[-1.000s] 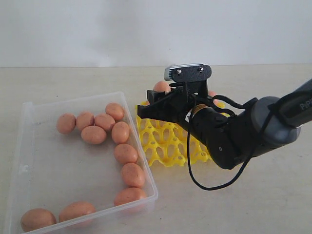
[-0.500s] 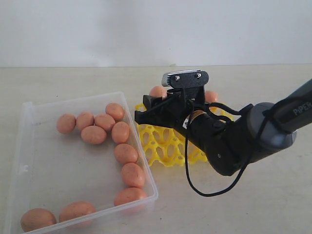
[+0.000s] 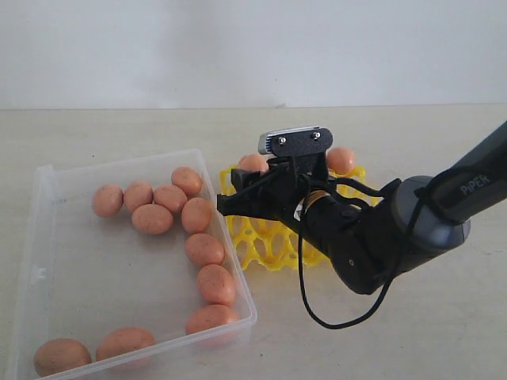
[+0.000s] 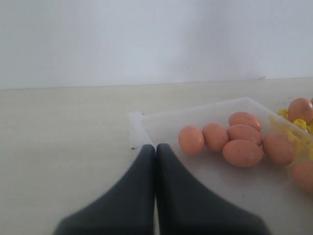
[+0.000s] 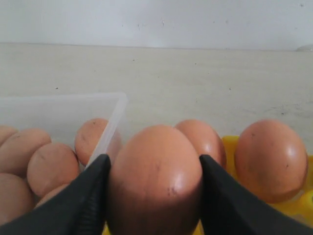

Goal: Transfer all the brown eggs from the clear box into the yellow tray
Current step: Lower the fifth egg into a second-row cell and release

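Up front in the clear box, roughly eleven brown eggs lay waiting. Just past its rim, the right gripper had one egg pinched between its pads above the box-side edge of the yellow tray, so this looked like the carry step; next it'd need lowering into a free cup, clear of the two eggs seated at the back.

Plain white wall behind, unmarked. Beige matte table meets the wall along its far edge. Light even, diffuse; shadows soft, short.
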{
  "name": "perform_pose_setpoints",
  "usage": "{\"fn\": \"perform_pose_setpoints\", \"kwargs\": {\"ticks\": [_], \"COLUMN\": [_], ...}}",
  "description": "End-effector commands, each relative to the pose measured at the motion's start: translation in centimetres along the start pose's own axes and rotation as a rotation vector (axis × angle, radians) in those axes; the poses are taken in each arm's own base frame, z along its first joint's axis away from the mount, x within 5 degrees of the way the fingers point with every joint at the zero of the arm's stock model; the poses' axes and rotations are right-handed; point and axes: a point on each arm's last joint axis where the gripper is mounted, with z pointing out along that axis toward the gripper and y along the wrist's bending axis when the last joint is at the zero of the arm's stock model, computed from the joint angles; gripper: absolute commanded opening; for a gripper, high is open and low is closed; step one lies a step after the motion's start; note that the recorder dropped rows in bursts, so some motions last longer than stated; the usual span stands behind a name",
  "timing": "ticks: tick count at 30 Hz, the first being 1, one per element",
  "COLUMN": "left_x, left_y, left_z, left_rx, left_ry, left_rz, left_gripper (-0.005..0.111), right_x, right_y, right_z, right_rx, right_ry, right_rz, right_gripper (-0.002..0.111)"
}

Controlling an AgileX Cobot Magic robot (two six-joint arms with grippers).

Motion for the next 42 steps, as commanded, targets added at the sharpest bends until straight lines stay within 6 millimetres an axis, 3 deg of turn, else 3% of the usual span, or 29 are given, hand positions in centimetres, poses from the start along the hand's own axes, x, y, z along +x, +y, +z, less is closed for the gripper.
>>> {"fn": "perform_pose_setpoints", "kwargs": {"ticks": [1,27,29,35,42], "left_x": [-0.11,-0.11,-0.11,-0.11,-0.11], "left_y": [-0.03,-0.03,-0.03,-0.03,-0.03], "left_z": [-0.04,-0.04,-0.04,-0.04,-0.04], "left_rx": [0.005,0.005,0.005,0.005,0.005], "left_ry": [-0.007,-0.007,-0.007,-0.007,-0.007], "left_rz": [-0.004,-0.004,-0.004,-0.004,-0.004], "left_gripper": [-0.004,-0.004,-0.004,-0.004,-0.004], "right_x": [0.23,0.88,0.88,0.92,0.65], "right_y": [0.01,-0.43,-0.45,-0.51,-0.49], "right_z": [0.03,0.11,0.18,0.19,0.19], "right_rx": [0.004,0.044,0.041,0.047,0.044], "right_ry": [-0.008,0.029,0.007,0.006,-0.024], "right_rz": [-0.003,-0.057,-0.059,-0.057,-0.064], "right_gripper": [0.000,0.000,0.004,0.031,0.031]}}
